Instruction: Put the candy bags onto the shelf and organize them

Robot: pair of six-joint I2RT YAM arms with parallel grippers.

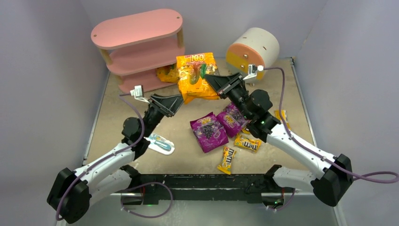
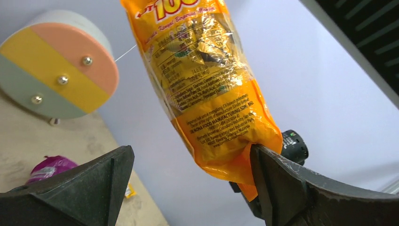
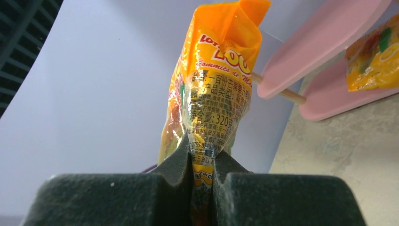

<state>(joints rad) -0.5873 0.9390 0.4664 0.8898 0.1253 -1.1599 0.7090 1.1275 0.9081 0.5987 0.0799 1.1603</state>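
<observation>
1. We see the right gripper (image 3: pixel 202 162) pressed together on one end of a large orange-yellow bag (image 1: pixel 193 75). The crumpled foil is pinched between its two fingers.
2. That bag hangs in the air above the far middle of the table (image 1: pixel 141 160). It is just right of the shelf (image 1: pixel 136 29) and left of the cream drum cabinet (image 1: pixel 254 47).
3. The left gripper (image 2: pixel 190 155) is spread wide and holds nothing. In its wrist view the bag's lower end sits by the right-hand finger, but we cannot tell whether the two touch.
4. The shelf stands at the far left, and its top and middle boards are bare.
5. A second orange-yellow bag (image 1: pixel 165 74) lies on the lowest board at its right end.
6. A purple bag (image 1: pixel 209 133) lies flat on the table near the middle. A second purple bag (image 1: pixel 231 118) is just to its right and slightly farther away, partly under the right arm.
7. An M&M's pack (image 1: pixel 248 142) rests just right of the purple bags, and another M&M's pack (image 1: pixel 227 160) lies nearer to the arm bases.
8. A third small yellow pack (image 1: pixel 282 116) shows from behind the right arm.
9. A light-blue packet (image 1: pixel 161 143) lies on the table beside the left arm.
</observation>
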